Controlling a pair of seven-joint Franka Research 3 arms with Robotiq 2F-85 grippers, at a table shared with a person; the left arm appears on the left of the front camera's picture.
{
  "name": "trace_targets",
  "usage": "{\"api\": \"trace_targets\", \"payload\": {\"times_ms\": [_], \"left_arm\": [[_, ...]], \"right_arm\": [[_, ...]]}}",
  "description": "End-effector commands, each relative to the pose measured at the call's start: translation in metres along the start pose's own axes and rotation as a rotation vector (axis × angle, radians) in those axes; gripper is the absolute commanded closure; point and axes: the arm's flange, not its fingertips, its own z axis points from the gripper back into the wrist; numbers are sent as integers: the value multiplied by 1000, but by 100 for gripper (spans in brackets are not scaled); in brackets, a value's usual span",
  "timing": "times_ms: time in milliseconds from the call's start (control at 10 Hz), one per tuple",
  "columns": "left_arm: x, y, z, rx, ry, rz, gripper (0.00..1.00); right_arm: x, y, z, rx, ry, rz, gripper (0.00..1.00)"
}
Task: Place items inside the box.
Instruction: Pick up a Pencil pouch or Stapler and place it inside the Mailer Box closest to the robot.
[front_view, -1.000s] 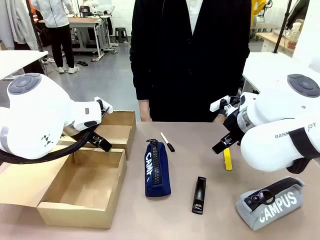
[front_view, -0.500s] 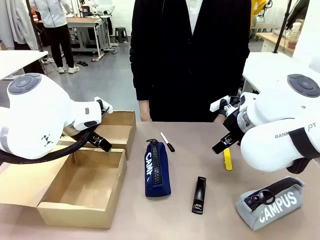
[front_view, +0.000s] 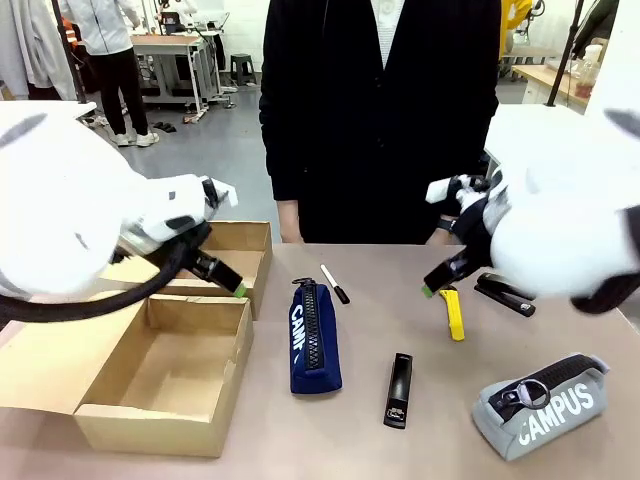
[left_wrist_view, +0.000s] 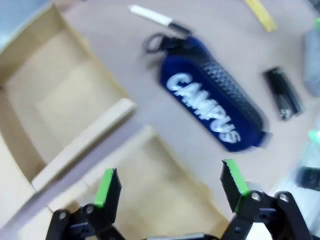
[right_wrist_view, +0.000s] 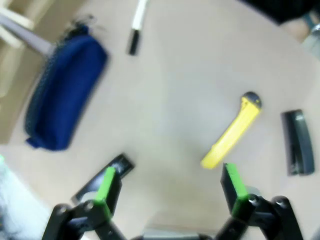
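Observation:
The open cardboard box (front_view: 165, 375) stands at the table's left. My left gripper (front_view: 232, 284) hangs open above it; in its wrist view the left gripper (left_wrist_view: 170, 185) is empty over the box (left_wrist_view: 65, 110). On the table lie a navy "CAMPUS" pencil case (front_view: 313, 337), a black-capped white marker (front_view: 334, 283), a slim black bar (front_view: 399, 389), a yellow utility knife (front_view: 455, 313), a black stapler (front_view: 505, 294) and a grey "CAMPUS" case (front_view: 543, 405). My right gripper (front_view: 435, 285) is open and empty above the knife (right_wrist_view: 232, 135), with the stapler (right_wrist_view: 295, 142) to its side.
A person in a black coat (front_view: 380, 120) stands at the table's far edge, behind the marker. The box's flaps (front_view: 235, 250) are folded outward. Bare tabletop lies between the navy case and the knife. Both arms look motion-blurred.
Both arms have moved and show blurred. The right arm has risen, uncovering the black stapler. The left gripper has shifted slightly right over the box. The items lie unmoved.

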Motion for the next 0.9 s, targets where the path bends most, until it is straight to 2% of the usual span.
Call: {"api": "trace_targets", "payload": {"times_ms": [0, 100, 300, 400, 500, 600, 700, 800], "left_arm": [[-21, 26, 93, -150, -8, 139, 0], [-41, 50, 134, -340, -68, 177, 0], [-103, 125, 187, -501, -312, 397, 0], [-138, 161, 196, -571, -419, 529, 0], [-179, 189, 194, -621, -556, 680, 0], [-207, 200, 183, -651, -638, 796, 0], [-229, 205, 171, -676, -714, 896, 0], [-241, 206, 163, -704, -752, 962, 0]], "right_arm": [[-14, -19, 109, 182, -49, -235, 0], [-46, -40, 153, 224, -133, -286, 0], [-127, -108, 204, 252, -301, -426, 0], [-174, -148, 218, 314, -415, -544, 0], [-225, -188, 225, 359, -568, -744, 0], [-263, -212, 224, 384, -651, -892, 0], [-288, -225, 217, 362, -673, -1014, 0], [-301, -228, 208, 326, -673, -1059, 0]]}}
